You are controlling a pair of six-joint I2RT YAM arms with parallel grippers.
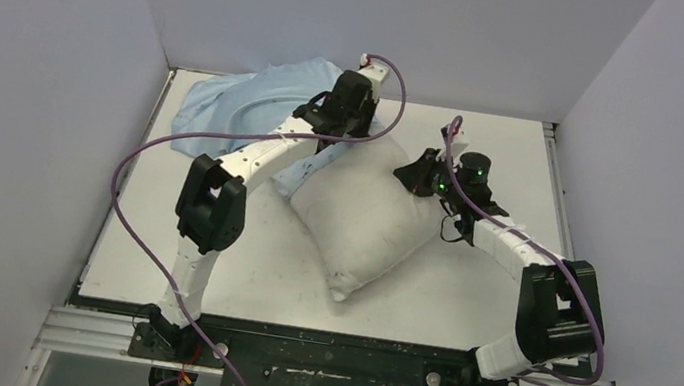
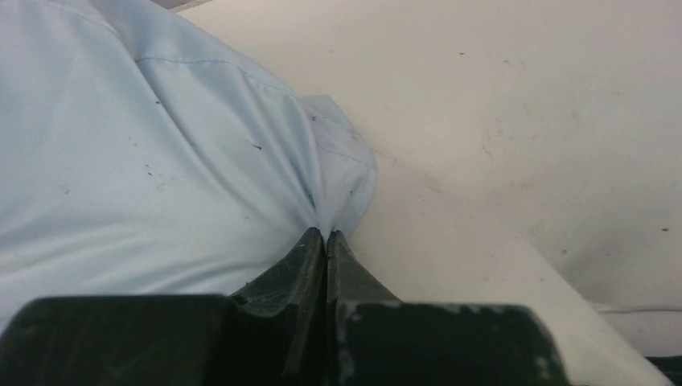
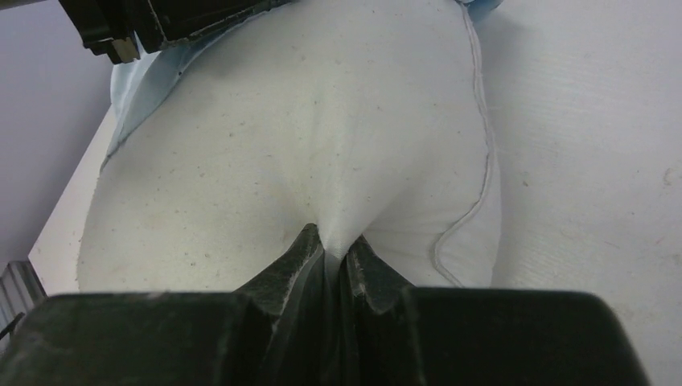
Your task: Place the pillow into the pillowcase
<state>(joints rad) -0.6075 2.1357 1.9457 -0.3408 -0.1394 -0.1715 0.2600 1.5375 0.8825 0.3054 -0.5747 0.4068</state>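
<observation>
The off-white pillow [image 1: 364,221] lies at the table's middle, one corner pointing toward me. The light-blue pillowcase [image 1: 230,102] is spread at the far left, and its edge reaches the pillow's far corner. My left gripper [image 1: 325,140] is shut on the pillowcase's edge [image 2: 241,161]; its fingertips [image 2: 325,235] pinch a fold of blue cloth. My right gripper [image 1: 418,175] is shut on the pillow's right side; a pinch of off-white fabric [image 3: 322,145] sits between its fingertips [image 3: 331,241]. Blue cloth [image 3: 129,88] shows at the pillow's far end in the right wrist view.
White walls close in the table [image 1: 484,304] on the left, back and right. The left arm's purple cable [image 1: 135,164] loops over the left side of the table. A metal rail [image 1: 334,364] runs along the near edge.
</observation>
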